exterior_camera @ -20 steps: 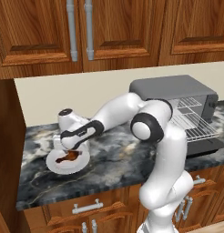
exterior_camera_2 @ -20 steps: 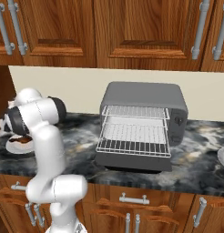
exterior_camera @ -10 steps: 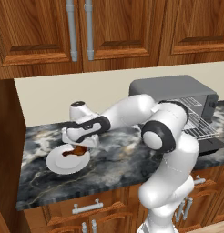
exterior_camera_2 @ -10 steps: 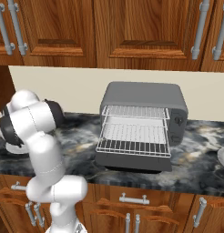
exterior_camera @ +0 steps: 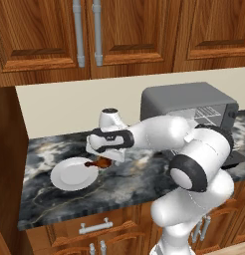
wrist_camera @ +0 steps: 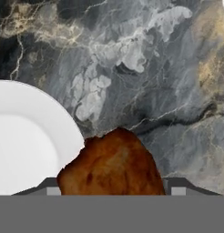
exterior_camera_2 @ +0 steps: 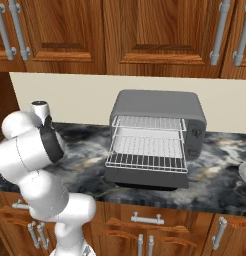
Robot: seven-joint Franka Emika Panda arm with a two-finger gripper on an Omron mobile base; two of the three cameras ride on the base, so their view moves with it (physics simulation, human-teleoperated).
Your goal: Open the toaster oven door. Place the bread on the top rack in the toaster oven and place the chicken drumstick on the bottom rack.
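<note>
My gripper [exterior_camera: 104, 159] is shut on the chicken drumstick [exterior_camera: 98, 163], a dark reddish-brown leg that hangs just above the counter at the right rim of a white plate [exterior_camera: 67, 175]. In the hand view the drumstick [wrist_camera: 111, 166] sits between my two fingertips [wrist_camera: 177, 187], with the plate [wrist_camera: 27, 136] to its left. The toaster oven [exterior_camera_2: 157, 107] stands to the right with its door [exterior_camera_2: 145, 179] folded down. The top rack [exterior_camera_2: 149, 123] sits inside and the bottom rack [exterior_camera_2: 145, 162] is drawn out over the door. Both racks look bare. The bread is out of view.
Wooden wall cabinets [exterior_camera: 94, 30] hang above the marble counter [exterior_camera: 124, 182]. The rim of another white dish [exterior_camera_2: 245, 172] shows at the counter's far right. My arm [exterior_camera: 164, 132] stretches across in front of the oven [exterior_camera: 189, 99].
The gripper has risen from the plate with the drumstick in it and carried it right, to the plate's rim. The plate is left bare.
</note>
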